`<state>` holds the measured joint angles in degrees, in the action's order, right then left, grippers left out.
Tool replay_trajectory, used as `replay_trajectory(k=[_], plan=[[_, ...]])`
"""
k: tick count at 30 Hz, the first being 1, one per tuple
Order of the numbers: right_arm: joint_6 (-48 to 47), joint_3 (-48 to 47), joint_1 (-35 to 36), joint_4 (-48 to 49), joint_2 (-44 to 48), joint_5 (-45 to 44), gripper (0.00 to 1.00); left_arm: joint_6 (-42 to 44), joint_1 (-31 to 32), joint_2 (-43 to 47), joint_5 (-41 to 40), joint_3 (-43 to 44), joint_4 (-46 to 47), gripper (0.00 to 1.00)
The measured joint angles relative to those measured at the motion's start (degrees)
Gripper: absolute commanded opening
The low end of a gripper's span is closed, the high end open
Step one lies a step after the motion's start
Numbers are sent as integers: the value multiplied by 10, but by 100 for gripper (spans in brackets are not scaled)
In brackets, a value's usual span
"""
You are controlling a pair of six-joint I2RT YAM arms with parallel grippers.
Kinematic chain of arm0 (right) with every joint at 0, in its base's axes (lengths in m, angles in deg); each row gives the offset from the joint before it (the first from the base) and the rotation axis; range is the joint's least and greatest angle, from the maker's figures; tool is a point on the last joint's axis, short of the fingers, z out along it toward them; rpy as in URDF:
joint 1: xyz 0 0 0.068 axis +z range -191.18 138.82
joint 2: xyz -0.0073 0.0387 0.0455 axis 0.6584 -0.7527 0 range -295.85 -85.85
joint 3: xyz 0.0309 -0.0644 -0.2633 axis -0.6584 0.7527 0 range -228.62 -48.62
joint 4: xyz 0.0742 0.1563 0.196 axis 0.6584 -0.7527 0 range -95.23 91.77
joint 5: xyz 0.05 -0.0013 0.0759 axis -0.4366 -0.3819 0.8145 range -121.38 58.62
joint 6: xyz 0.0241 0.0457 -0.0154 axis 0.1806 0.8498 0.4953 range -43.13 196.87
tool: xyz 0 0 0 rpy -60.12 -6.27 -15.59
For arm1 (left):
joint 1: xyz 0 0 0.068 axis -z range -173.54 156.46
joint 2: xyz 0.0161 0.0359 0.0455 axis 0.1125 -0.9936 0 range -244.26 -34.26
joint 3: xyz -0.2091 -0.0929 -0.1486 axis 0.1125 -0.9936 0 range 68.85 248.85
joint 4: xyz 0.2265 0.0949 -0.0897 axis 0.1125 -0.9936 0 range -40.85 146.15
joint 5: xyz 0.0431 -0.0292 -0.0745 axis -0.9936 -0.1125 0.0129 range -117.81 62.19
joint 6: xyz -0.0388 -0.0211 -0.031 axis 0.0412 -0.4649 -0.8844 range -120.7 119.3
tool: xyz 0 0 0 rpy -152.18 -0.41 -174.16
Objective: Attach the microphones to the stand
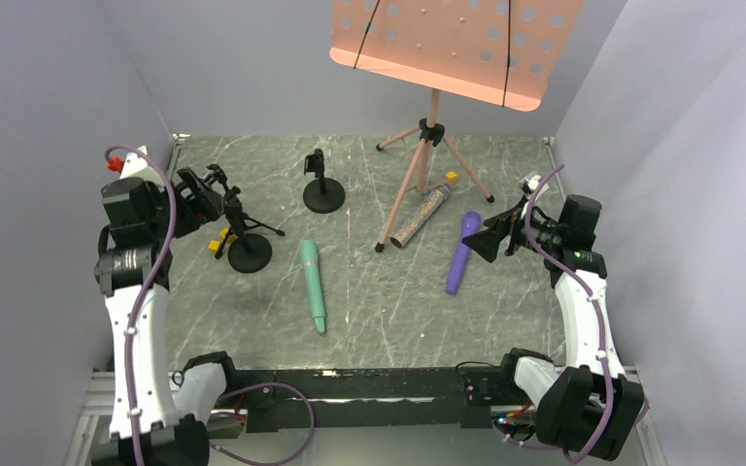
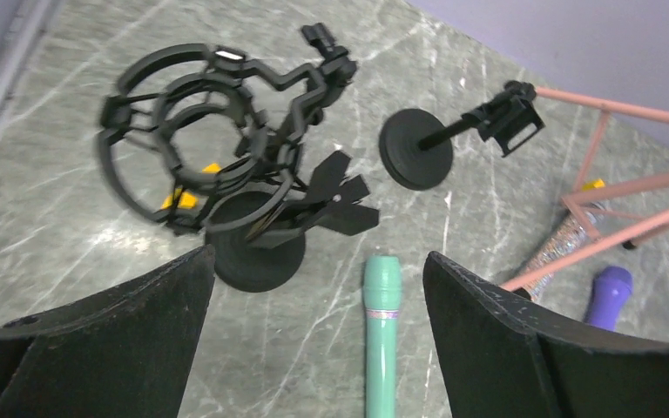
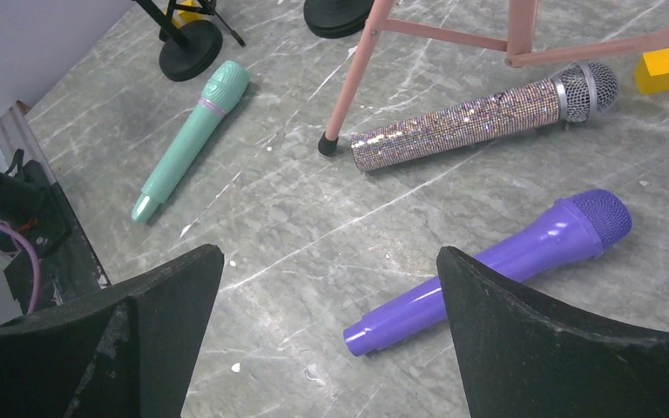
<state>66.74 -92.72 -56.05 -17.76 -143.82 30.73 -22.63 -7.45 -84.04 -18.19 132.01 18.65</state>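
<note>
Three microphones lie flat on the grey marble table: a mint green one (image 1: 313,284) left of centre, a glittery silver-pink one (image 1: 420,216) under the pink tripod, and a purple one (image 1: 462,251) to the right. A black stand with a ring shock mount (image 1: 243,238) is at the left, and a small black clip stand (image 1: 322,184) is behind it. My left gripper (image 1: 197,199) is open and empty beside the shock mount, well to the left of the green microphone. My right gripper (image 1: 491,236) is open and empty, just right of the purple microphone (image 3: 505,261).
A pink music stand on a tripod (image 1: 432,146) stands at the back centre, one leg across the glittery microphone (image 3: 479,117). Yellow blocks lie by the tripod (image 3: 665,68) and by the shock-mount stand (image 1: 218,243). Grey walls close in on the left, right and back.
</note>
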Motion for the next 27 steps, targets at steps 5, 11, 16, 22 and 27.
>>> replay_trajectory(k=[5,11,16,22,27], plan=[[0,0,1,-2,0,-2,100,19,0,-72,45,38,7,87],[0,0,6,-2,0,-3,100,73,0,-145,27,150,-19,63],[-1,-3,10,-4,0,-6,100,97,10,-186,9,176,-33,60],[-2,-5,11,-5,0,-7,100,118,16,-191,2,166,-58,55],[-3,-5,11,-5,0,-10,100,128,24,-233,-2,203,-78,54]])
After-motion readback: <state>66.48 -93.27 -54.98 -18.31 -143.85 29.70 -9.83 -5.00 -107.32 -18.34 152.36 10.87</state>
